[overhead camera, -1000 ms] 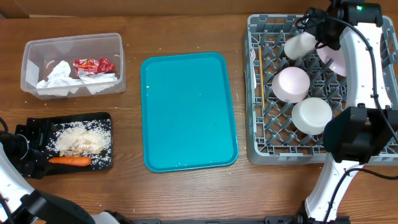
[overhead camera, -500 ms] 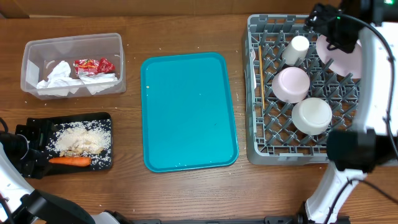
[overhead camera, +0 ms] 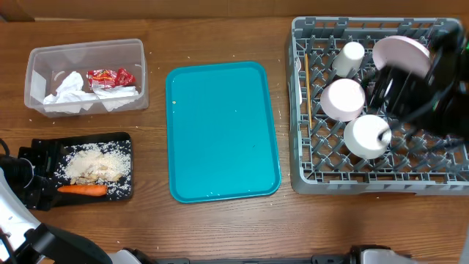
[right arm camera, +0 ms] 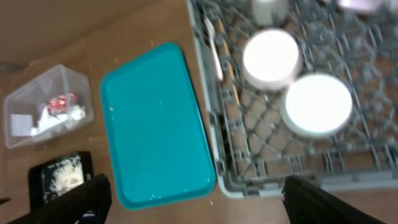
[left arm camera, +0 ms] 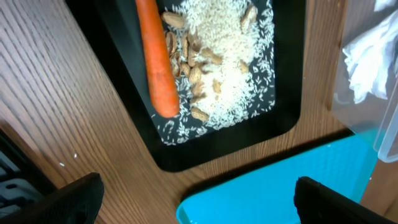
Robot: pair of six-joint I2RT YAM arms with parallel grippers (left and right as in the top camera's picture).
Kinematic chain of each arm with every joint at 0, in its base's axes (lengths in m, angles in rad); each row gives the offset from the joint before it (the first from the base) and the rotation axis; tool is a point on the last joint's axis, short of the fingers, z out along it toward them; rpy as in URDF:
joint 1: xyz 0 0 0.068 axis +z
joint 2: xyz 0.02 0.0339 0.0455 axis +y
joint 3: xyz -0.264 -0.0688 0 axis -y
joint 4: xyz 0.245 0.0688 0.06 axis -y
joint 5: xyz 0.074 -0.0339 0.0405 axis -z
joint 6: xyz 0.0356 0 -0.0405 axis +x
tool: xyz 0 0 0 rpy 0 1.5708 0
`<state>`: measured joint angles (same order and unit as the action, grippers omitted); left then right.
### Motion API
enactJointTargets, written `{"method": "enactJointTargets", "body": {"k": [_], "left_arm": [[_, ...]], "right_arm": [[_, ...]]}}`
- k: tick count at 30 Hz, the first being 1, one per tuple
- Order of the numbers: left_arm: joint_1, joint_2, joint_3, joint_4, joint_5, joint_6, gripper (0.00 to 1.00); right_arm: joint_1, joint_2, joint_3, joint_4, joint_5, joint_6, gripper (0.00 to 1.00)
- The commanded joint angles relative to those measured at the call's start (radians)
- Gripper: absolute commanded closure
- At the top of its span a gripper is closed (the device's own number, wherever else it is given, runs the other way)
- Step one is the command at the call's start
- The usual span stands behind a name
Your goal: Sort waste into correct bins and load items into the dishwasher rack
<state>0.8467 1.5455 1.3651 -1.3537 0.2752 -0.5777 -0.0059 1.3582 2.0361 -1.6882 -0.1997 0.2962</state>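
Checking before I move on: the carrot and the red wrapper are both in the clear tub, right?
No. Only the red wrapper is in the clear tub, with the napkins. The carrot lies in the black tray beside the food scraps; the overhead view shows it.

Light was bright and even, with only faint, soft shadows. In the overhead view the dark right arm point(overhead camera: 414, 88) was smeared by motion blur above the large square grey plastic pegged rack point(overhead camera: 344, 183). The right wrist view was soft throughout, while the left wrist view showed the orange carrot point(left arm camera: 155, 62) sharply.
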Motion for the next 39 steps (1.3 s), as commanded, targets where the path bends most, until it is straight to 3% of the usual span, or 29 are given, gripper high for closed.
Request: {"method": "enactJointTargets", "body": {"k": [1,8,27,33,39], "left_arm": [[0.004,0.005,-0.002,0.001,0.003,-0.013,0.0],[0.004,0.005,-0.002,0.001,0.003,-0.013,0.0],[0.004,0.005,-0.002,0.002,0.003,-0.013,0.0],[0.004,0.005,-0.002,0.005,0.003,-0.013,0.0],[0.004,0.005,-0.002,0.01,0.003,-0.013,0.0]], "right_arm": [[0.006,-0.167,-0.213,0.033,0.087,0.052,0.0],[0.006,-0.336,-0.46,-0.005,0.086,0.052,0.0],[0.006,-0.324,-0.491,0.029,0.094,0.01,0.0],[0.006,-0.399,-0.683,0.285,0.086,-0.018,0.0],[0.006,-0.607,-1.079,0.732,0.062,-0.016,0.0]]}}
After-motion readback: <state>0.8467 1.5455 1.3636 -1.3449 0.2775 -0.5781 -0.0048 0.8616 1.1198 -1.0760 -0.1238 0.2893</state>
